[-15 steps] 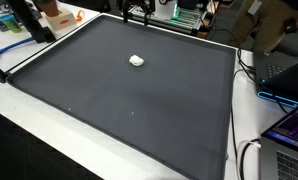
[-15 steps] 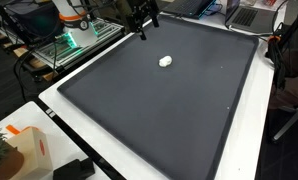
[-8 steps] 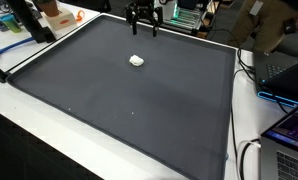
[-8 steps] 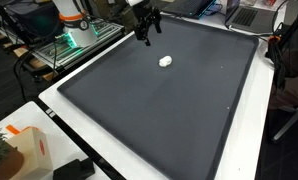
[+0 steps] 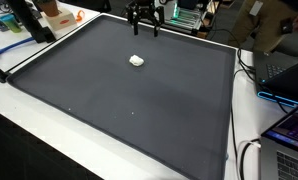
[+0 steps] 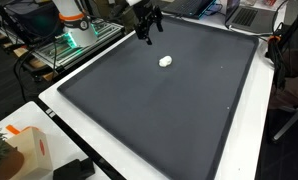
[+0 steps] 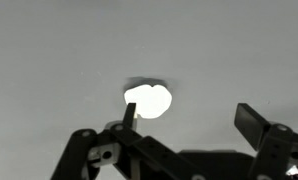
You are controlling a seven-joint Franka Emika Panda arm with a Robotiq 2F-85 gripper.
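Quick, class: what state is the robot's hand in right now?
Hand: open, holding nothing, over the mat, apart from the white lump.

No readable text, label or number shows anywhere.

My pincer [image 6: 146, 33] hangs top center, jaws apart, over the dark mat [image 6: 159, 115] on the white desk [image 6: 74, 130]. A small white lump [image 6: 166, 61] lies on the mat just lower right of it, apart. A beige box [image 6: 24, 150] sits bottom left.
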